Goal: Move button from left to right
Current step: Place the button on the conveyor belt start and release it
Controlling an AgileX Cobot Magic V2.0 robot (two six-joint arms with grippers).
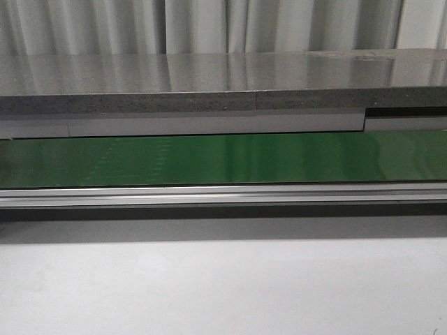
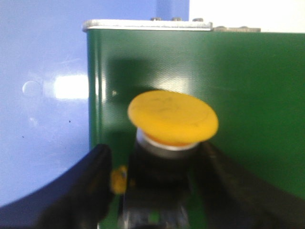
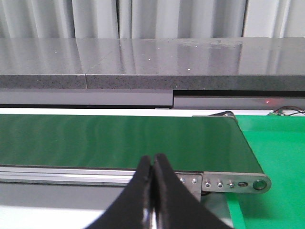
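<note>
The button (image 2: 172, 118) has a round yellow-orange head on a dark body with a small green mark. It lies on the green conveyor belt (image 2: 248, 86) near the belt's end, seen only in the left wrist view. My left gripper (image 2: 153, 151) is open and straddles the button's body. A narrow gap shows beside one finger (image 2: 93, 176), and the other finger (image 2: 224, 181) is close against the body. My right gripper (image 3: 153, 160) is shut and empty, in front of the belt's rail near its other end. Neither gripper nor the button shows in the front view.
The green belt (image 1: 223, 159) runs across the front view, with an aluminium rail (image 1: 223, 194) along its near side. A grey ledge (image 1: 209, 77) lies behind it and a white tabletop (image 1: 209, 286) in front. A bright green mat (image 3: 276, 157) lies past one belt end and a blue surface (image 2: 43, 95) past the other.
</note>
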